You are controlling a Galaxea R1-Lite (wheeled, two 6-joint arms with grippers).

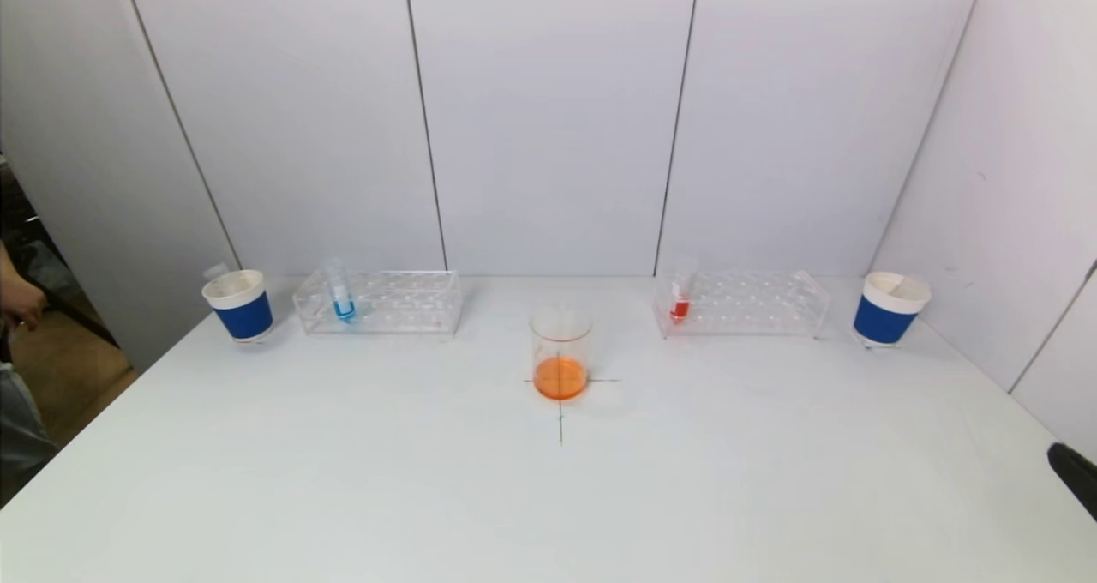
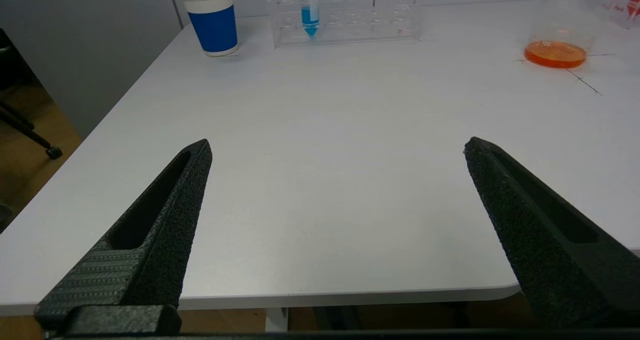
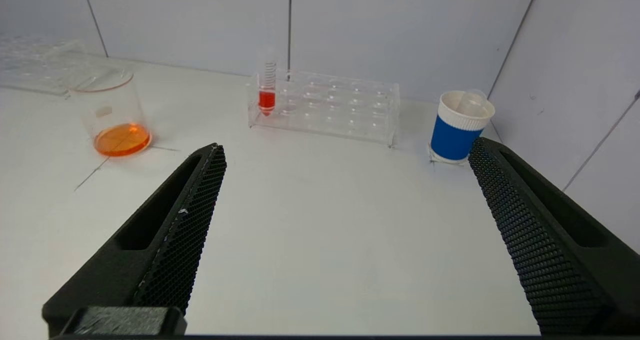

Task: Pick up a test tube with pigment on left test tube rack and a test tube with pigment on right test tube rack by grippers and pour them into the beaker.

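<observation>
At the table's centre I see the clear glass beaker (image 1: 560,353) with orange liquid. The blue-filled test tube (image 1: 340,294) stands in the left clear plastic rack (image 1: 381,302), the red-filled tube (image 1: 681,295) in the right clear rack (image 1: 744,303). My left gripper (image 2: 337,147) and right gripper (image 3: 345,147) hang near the table's near edge, jaws spread wide, holding nothing.

The head camera looks down and forward across the white table (image 1: 343,480) toward its far edge. Both wrist cameras sit low by the near edge, aimed at the far corners. All three views share the clear glass beaker of orange liquid (image 1: 560,353) (image 2: 557,37) (image 3: 114,115) at the table's middle.
</observation>
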